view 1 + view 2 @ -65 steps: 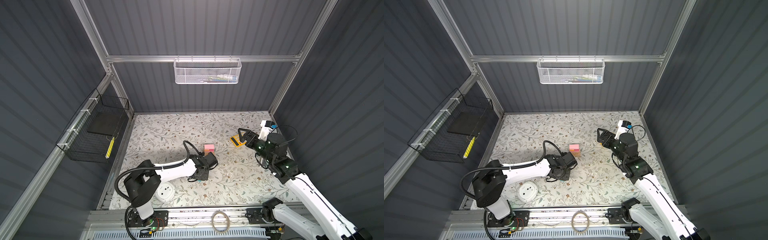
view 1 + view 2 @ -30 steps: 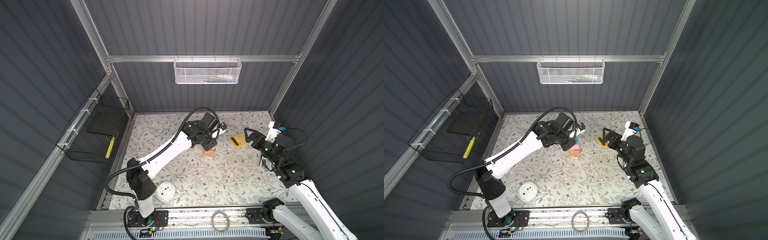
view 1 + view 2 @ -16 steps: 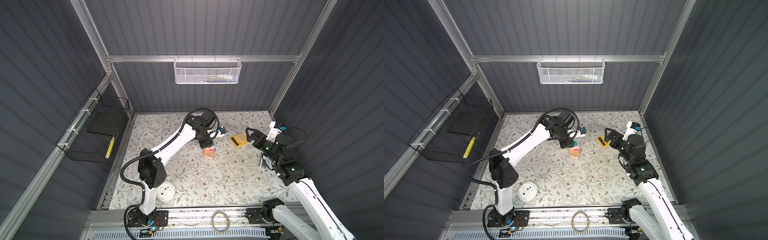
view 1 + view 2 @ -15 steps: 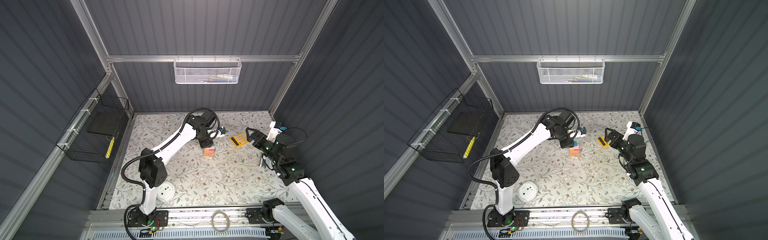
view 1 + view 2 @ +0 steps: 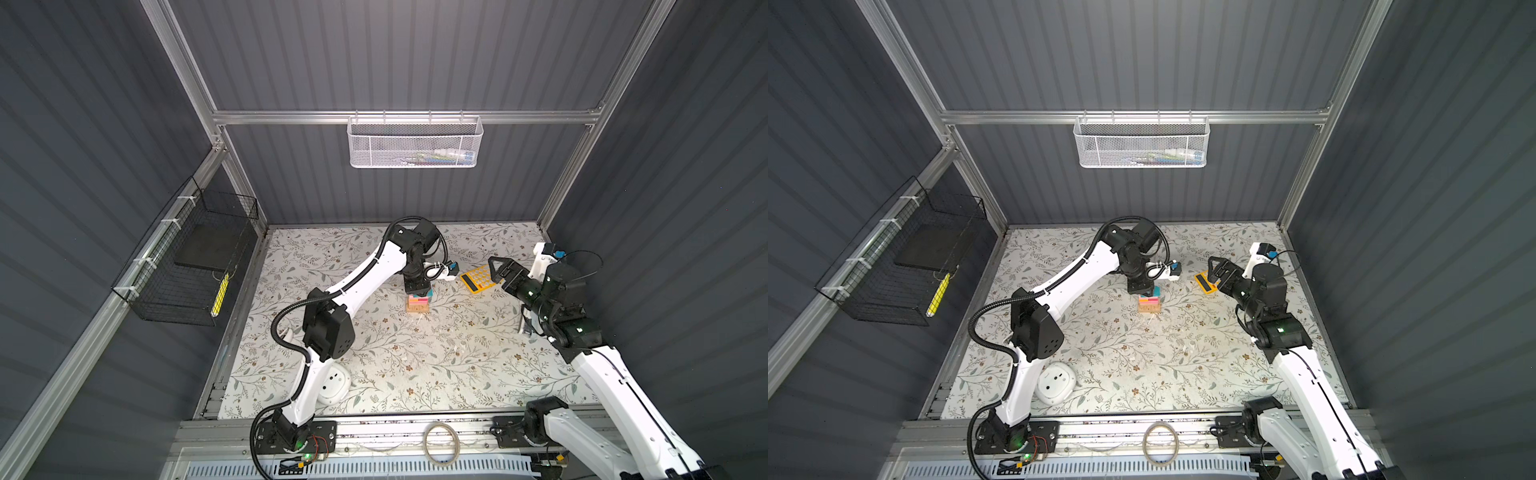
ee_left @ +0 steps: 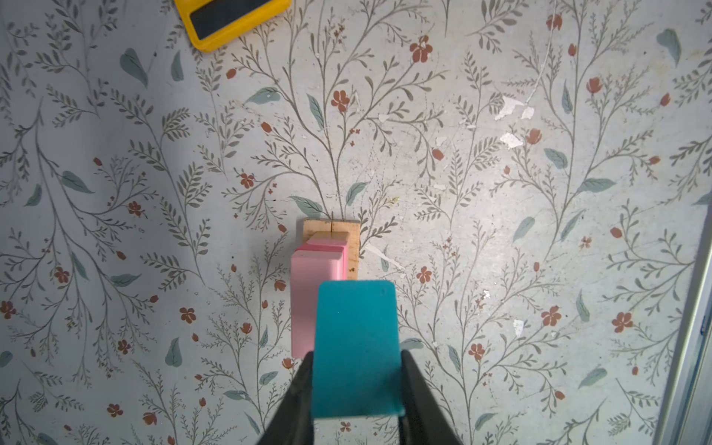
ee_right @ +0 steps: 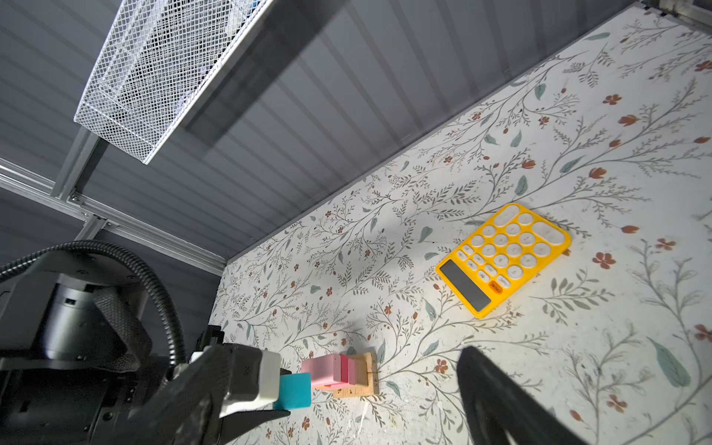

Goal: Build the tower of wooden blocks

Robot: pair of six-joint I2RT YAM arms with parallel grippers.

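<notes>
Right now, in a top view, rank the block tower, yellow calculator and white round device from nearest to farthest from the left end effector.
1. tower: mid-table, just beneath the left end effector holding the teal block.
2. yellow calculator: to the right, near the right arm.
3. white round device: farthest, front left by the arm's base.

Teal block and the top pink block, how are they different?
The teal block is blue-green; the pink block is pale pink. The teal block is pinched in the left gripper; the pink block lies free on top of the tower. Both are smooth, flat-sided painted blocks.
</notes>
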